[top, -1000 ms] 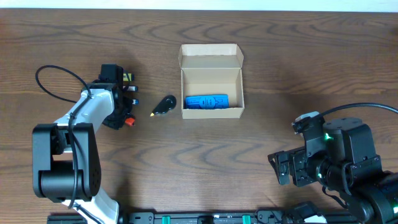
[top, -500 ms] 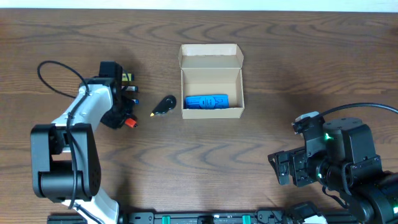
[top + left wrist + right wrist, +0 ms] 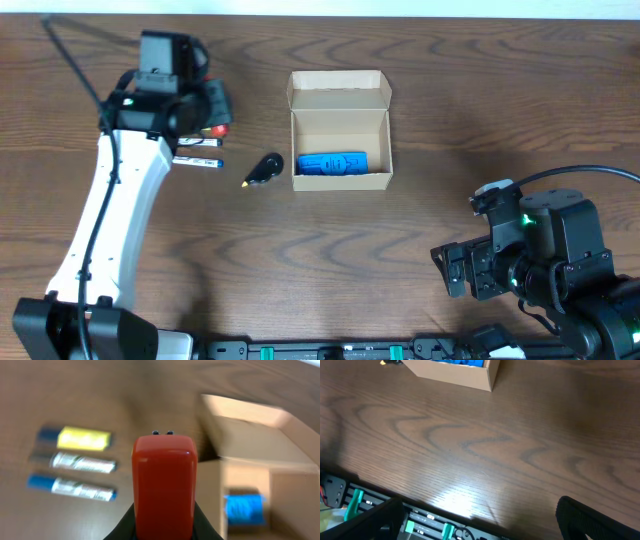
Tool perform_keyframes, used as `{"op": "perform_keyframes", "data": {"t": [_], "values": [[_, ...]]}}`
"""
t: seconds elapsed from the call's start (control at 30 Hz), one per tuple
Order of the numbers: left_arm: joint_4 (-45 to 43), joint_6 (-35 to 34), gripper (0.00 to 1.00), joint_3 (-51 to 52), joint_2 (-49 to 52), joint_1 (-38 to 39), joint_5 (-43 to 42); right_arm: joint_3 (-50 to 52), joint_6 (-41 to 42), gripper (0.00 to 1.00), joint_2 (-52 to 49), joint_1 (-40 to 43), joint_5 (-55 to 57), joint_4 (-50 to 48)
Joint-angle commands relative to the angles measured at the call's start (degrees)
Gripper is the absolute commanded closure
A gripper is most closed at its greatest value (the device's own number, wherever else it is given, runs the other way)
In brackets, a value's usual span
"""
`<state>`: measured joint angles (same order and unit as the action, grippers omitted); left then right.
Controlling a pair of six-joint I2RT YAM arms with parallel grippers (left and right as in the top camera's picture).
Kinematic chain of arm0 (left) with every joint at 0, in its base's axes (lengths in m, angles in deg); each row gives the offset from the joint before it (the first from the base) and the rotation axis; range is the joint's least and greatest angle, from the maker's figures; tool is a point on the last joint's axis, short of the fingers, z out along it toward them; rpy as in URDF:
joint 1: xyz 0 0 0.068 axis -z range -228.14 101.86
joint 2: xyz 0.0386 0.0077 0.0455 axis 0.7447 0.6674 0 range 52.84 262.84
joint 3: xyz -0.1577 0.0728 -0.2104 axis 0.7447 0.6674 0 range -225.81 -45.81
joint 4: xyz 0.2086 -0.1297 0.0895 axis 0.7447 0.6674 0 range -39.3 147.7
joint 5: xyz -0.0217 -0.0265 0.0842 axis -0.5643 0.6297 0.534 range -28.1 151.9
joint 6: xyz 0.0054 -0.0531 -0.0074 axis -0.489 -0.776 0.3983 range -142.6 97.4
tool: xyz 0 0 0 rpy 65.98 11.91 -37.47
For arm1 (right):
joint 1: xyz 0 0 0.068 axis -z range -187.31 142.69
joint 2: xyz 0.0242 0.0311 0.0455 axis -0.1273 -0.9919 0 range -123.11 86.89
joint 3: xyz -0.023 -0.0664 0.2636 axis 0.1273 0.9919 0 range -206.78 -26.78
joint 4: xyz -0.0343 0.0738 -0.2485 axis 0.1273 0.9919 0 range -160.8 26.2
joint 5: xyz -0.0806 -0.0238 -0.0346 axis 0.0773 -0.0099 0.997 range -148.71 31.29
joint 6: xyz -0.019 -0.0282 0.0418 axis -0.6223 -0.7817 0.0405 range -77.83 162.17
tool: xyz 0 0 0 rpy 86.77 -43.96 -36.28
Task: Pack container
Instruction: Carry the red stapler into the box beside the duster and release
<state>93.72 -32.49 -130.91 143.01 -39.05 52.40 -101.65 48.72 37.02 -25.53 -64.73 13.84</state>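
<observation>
1. I'm holding what is probably a red marker (image 3: pixel 163 482), the left gripper (image 3: pixel 163 527) clamping it above the table, left of the container (image 3: pixel 340 128).
2. Next I'm needing to centre it over the opening, then release.
3. The tan cardboard box is sitting mid-table, its flap lid folded back and a blue object (image 3: pixel 332 163) inside.

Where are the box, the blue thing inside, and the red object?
box (image 3: pixel 338 96), overhead view, open flap lid
blue thing (image 3: pixel 332 163), overhead view, its middle
red object (image 3: pixel 164 485), left wrist view, front face
</observation>
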Motion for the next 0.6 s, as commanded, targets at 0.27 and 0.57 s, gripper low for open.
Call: {"op": "perform_keyframes", "data": {"t": [0.27, 0.57], "values": [[-0.9, 48.5, 0.95, -5.6, 3.9, 18.7, -2.7, 0.1, 0.5, 0.01, 0.0, 0.5, -0.2, 0.0], [-5.5, 72.5, 0.94, -5.6, 13.3, 23.5, 3.7, 0.1, 0.5, 0.01, 0.0, 0.5, -0.2, 0.0]]}}
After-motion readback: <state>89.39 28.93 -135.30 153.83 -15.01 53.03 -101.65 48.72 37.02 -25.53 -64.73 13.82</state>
